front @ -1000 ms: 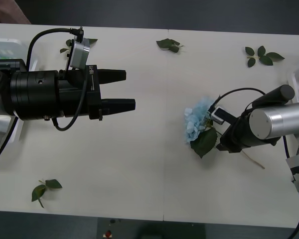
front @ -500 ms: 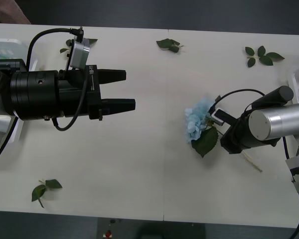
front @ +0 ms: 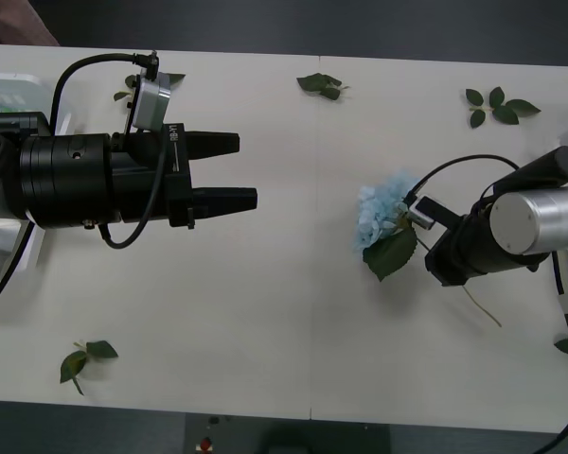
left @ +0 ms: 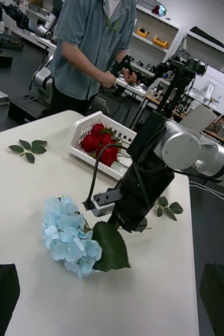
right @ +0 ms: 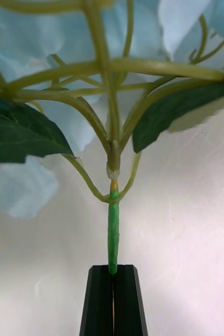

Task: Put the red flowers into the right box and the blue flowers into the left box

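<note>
1. The right gripper (right: 113,273) has its jaws clamped on the green stem of a blue flower (front: 382,214), near the worktop's (front: 293,312) right end.
2. The left gripper (front: 222,171) hangs over the worktop's left part, jaws apart, holding nothing.
3. Red flowers (left: 100,145) lie in the right box (left: 85,152).

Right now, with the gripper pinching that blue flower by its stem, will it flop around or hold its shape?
Probably it nods a little: the right gripper is shut on a thin stem, with the fluffy blue flower just beyond its fingers. It looks light, so slipping seems unlikely. The big leaf may wobble.
</note>
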Tool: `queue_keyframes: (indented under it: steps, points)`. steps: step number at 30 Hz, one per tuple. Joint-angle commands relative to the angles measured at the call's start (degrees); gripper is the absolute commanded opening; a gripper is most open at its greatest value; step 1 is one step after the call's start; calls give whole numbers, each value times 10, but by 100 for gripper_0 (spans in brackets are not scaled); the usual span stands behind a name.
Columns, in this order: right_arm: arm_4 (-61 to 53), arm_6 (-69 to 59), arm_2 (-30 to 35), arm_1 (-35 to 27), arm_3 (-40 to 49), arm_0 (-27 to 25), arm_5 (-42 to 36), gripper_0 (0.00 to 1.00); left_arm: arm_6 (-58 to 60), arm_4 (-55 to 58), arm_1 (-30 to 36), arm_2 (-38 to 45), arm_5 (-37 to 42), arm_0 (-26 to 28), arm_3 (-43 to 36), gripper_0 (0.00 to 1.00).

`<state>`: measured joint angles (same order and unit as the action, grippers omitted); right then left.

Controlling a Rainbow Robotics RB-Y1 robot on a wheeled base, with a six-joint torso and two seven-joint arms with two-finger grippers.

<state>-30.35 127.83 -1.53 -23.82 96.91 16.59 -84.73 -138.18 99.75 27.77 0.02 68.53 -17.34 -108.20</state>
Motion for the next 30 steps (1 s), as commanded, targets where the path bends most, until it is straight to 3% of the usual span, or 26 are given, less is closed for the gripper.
queue_keyframes:
  steps: [1, 14, 28, 30]
  points:
    - [-51, 9, 44, 5, 76, -6, -43, 0, -23, 6, 17, 5, 5, 6, -19, 100]
    - [-361, -3, 174, 6, 90, 6, -98, 0, -23, 6, 17, 5, 5, 6, -19, 100]
    - [-546, -197, 189, 5, 90, 77, -105, 0, -23, 6, 17, 5, 5, 6, -19, 100]
    - [-561, -235, 188, 6, 90, 92, -105, 0, -18, 9, 0, 0, 3, 29, 2, 100]
